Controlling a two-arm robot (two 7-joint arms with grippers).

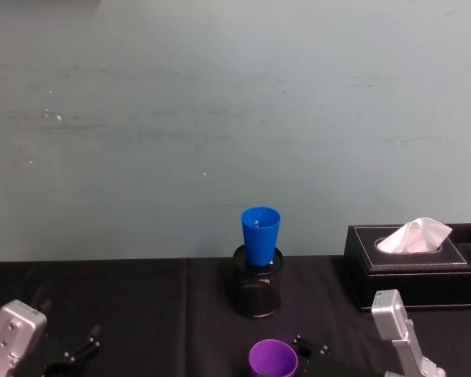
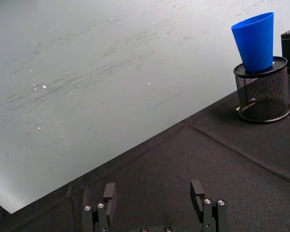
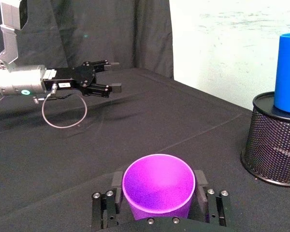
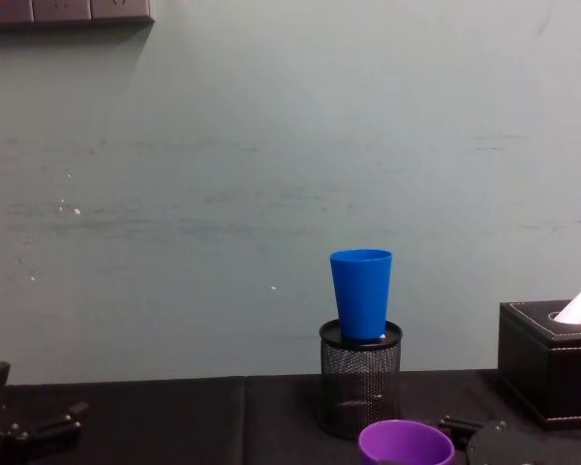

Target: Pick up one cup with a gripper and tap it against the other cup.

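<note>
Head view: we see our purple cup (image 1: 272,358), smooth and tapered, at the near table edge, before the blue cup (image 1: 260,235) standing on a black mesh holder (image 1: 258,288). Right wrist view: our right gripper (image 3: 158,193) has the purple cup between its open fingers. Left wrist view: our left gripper (image 2: 154,198) hangs spread, empty, over the black cloth (image 2: 193,164).

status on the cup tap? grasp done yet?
Not gripped now: the right tool sits around the purple cup, a finger on each side; whether it is lifted off the black cloth cannot be told. In hand: nothing. Left: grip it, carry it to the blue cup, which stands on the mesh pen holder, and tap. Left tool open, idle.
</note>
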